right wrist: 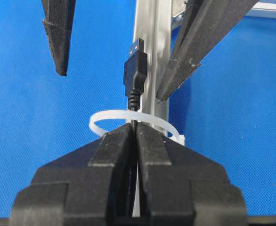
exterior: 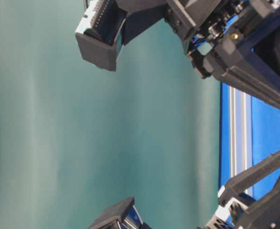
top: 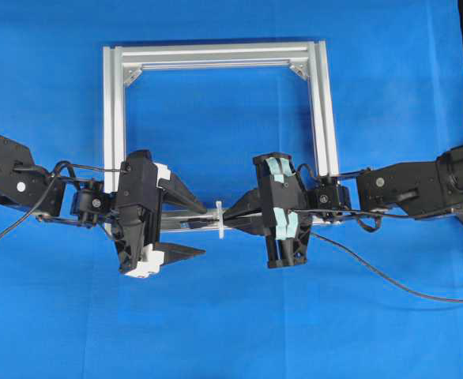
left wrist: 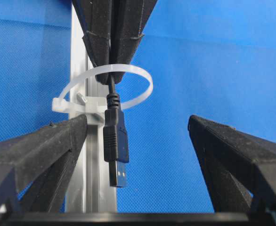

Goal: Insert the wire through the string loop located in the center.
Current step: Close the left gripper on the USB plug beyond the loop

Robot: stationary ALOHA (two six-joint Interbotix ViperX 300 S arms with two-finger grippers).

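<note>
Blue table cover (top: 231,332), silver aluminium frame (top: 216,57) lying flat on cover, open square, corner brackets (top: 300,71) at far corners, plain teal backdrop (exterior: 82,133)

1. We see the left arm reaching in from the left edge of the overhead view, its wrist level.
2. The left gripper (top: 190,219) stands wide apart, its two black fingers (left wrist: 39,150) splayed, gripping nothing.
3. The right arm comes in from the right edge.
4. The right gripper (right wrist: 134,134) has its fingers pressed together, pinching the wire (right wrist: 134,75).
5. Both grippers face each other, tips close.
</note>
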